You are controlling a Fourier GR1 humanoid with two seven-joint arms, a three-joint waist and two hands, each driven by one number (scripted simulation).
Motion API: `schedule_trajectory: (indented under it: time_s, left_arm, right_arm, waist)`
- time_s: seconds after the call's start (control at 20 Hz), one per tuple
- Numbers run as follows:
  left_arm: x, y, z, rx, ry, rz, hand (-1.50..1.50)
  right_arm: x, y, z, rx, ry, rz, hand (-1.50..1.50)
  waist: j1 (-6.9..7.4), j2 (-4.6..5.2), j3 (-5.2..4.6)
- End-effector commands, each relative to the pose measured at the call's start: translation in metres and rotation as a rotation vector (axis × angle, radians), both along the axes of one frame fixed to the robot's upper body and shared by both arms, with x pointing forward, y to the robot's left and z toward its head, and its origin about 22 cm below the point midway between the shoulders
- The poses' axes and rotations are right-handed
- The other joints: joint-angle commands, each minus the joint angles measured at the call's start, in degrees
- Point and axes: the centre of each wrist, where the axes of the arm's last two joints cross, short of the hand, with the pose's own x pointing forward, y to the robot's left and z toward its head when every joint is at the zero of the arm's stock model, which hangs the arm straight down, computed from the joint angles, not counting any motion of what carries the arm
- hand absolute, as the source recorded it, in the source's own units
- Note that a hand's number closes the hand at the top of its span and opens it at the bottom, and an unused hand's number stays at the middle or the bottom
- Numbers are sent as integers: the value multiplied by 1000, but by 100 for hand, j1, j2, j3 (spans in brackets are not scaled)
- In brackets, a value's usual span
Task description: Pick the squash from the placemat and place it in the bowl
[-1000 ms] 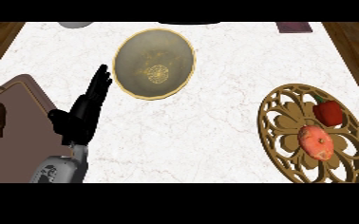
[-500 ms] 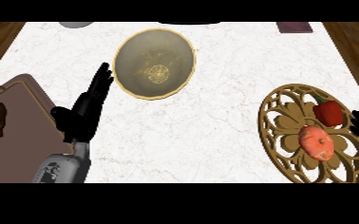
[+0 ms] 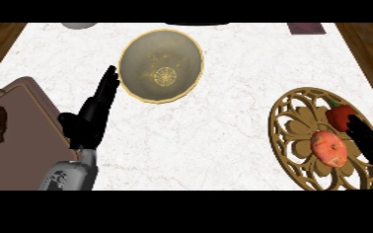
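An orange squash [image 3: 328, 148] lies on the round gold lattice placemat [image 3: 291, 128] at the right, next to a red pepper [image 3: 340, 116]. The gold-rimmed bowl [image 3: 161, 65] stands at the back centre, with nothing in it. My right hand [image 3: 361, 139] comes in at the right edge, fingers straight, just right of the squash and partly over the mat; whether it touches the squash I cannot tell. My left hand [image 3: 93, 113] rests open at the left, fingers pointing towards the bowl's near left rim, holding nothing.
A brown board [image 3: 29, 113] lies at the left edge beside my left forearm. A grey object [image 3: 79, 25] sits at the back left and a dark red one [image 3: 306, 28] at the back right. White marble counter lies between the bowl and the placemat.
My right hand has crept in a little from the right edge beside the squash. The left hand, bowl, squash and pepper have stayed put.
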Motion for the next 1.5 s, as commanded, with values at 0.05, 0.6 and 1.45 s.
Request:
schedule_trajectory:
  time_s: [0.05,0.6,1.45]
  left_arm:
    - [-7,-4,-3,2,-7,15,0]
    - [-7,-2,14,-11,-10,-5,0]
    - [1,9,8,-7,-11,-3,0]
  right_arm:
    - [-8,-4,-6,-86,19,-27,-150]
    - [16,-12,-51,-165,97,7,-150]
    - [37,97,-51,-186,-104,271,150]
  waist:
    - [-4,-1,-2]
    - [16,1,0]
    - [30,-5,-6]
